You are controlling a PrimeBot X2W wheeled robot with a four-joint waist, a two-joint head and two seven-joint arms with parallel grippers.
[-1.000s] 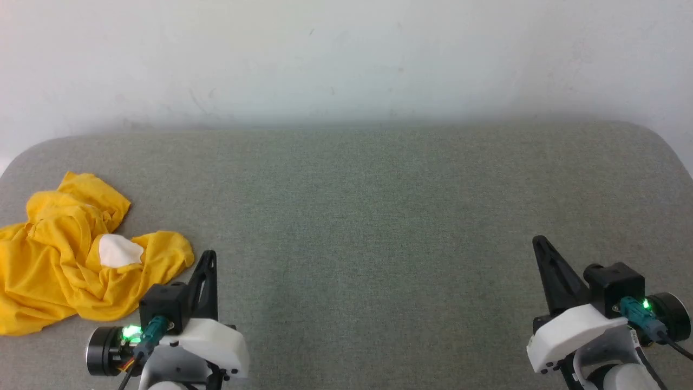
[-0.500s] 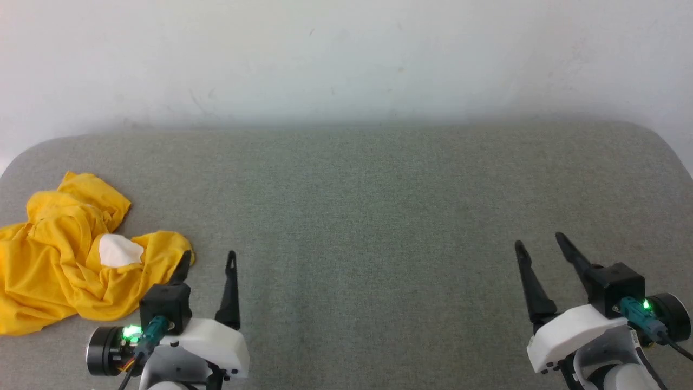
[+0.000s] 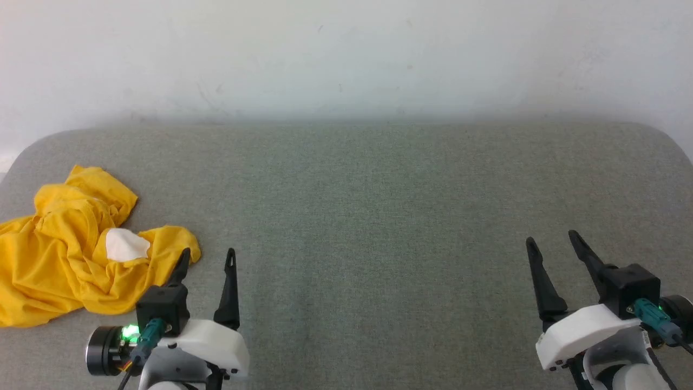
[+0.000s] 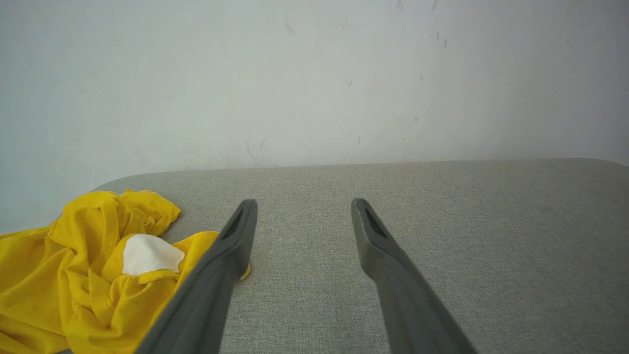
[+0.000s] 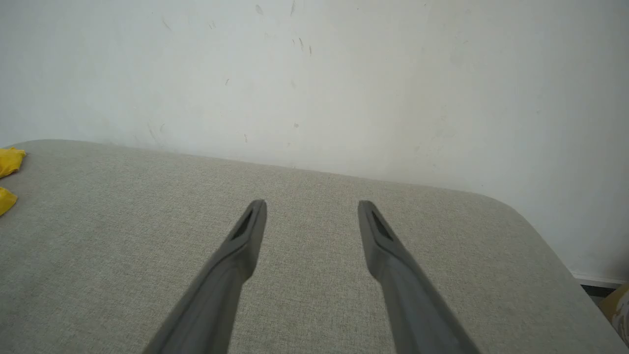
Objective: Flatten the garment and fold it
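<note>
While both jaws stand wide and empty, left gripper (image 3: 209, 251) should pinch a hem of garment (image 3: 54, 271) bunched at left edge of padded table (image 3: 379, 216); right gripper (image 3: 551, 236) takes another.

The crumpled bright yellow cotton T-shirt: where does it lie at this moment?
The yellow T-shirt lies bunched at the left end of the grey fabric surface in the head view, close beside the open left gripper.

Soft, even light fills every view, bright and flat. The white wall (image 3: 346, 54) looks hazy where it meets the grey cushion (image 3: 379, 216); shadows there are faint and diffuse.
</note>
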